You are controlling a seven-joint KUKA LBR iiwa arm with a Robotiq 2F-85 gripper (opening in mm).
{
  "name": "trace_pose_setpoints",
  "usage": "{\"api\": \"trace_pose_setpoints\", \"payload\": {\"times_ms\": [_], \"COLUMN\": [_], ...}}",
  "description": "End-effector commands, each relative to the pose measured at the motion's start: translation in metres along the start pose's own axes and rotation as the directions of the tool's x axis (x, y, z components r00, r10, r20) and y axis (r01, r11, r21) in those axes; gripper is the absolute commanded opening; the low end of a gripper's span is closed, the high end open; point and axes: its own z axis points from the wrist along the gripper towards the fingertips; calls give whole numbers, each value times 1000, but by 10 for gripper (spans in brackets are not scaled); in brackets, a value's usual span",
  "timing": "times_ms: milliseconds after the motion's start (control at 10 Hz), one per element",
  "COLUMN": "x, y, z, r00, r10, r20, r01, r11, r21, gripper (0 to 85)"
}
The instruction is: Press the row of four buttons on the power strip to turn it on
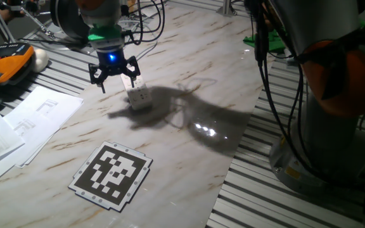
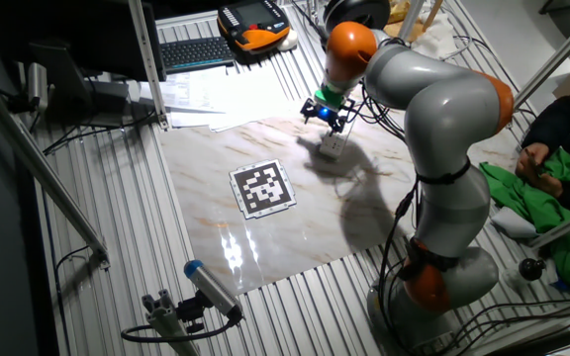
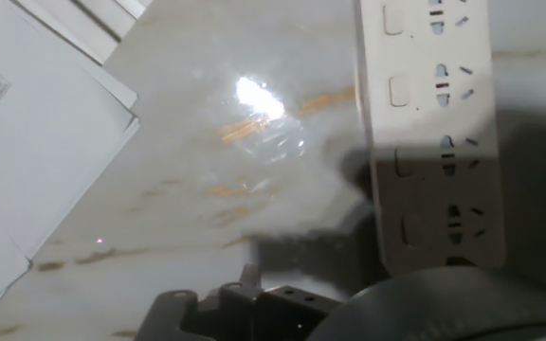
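- Right now, in one fixed view, the gripper (image 1: 115, 77) is hanging in the upper left of the frame, its blue light glowing, just over the near end of the power strip (image 1: 138, 95), which is lying on the marble table (image 1: 189, 152). Its dark prongs are spreading outward, and the jaws are apart at the tips. White paper sheets (image 1: 24, 123) are lying at the left, and a checkered marker (image 1: 111, 175) is sitting lower down.
- From the other fixed view, the gripper (image 2: 326, 113) is hovering above centre in the frame, the power strip (image 2: 333, 146) lying just below and beside it. Contact is too small to make out.
- Looking along the hand view, the power strip (image 3: 429, 123) is filling the upper right, and the row of four buttons (image 3: 401, 133) is running down its left side, beside the dark sockets. The lower half is sitting in shadow.
- To my eye, the approach step is in hand: no button is looking pressed yet. The next move is calling for lining a fingertip over an end button and pushing straight down, then stepping along the row.
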Motion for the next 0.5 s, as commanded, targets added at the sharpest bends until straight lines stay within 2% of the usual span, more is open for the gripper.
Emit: {"api": "trace_pose_setpoints", "payload": {"times_ms": [0, 100, 200, 300, 400], "x": [-8, -8, -8, -8, -12], "y": [-3, -3, -3, -3, -5], "z": [-6, -6, -6, -6, -9], "r00": [1000, 997, 995, 993, 990], "r10": [-23, -42, -62, -67, -90], "r20": [-12, -63, -81, -98, -113], "r01": [24, 42, 63, 68, 90], "r11": [1000, 999, 998, 998, 996], "r21": [7, -2, 9, 1, -4], "gripper": [850, 850, 850, 850, 850]}}
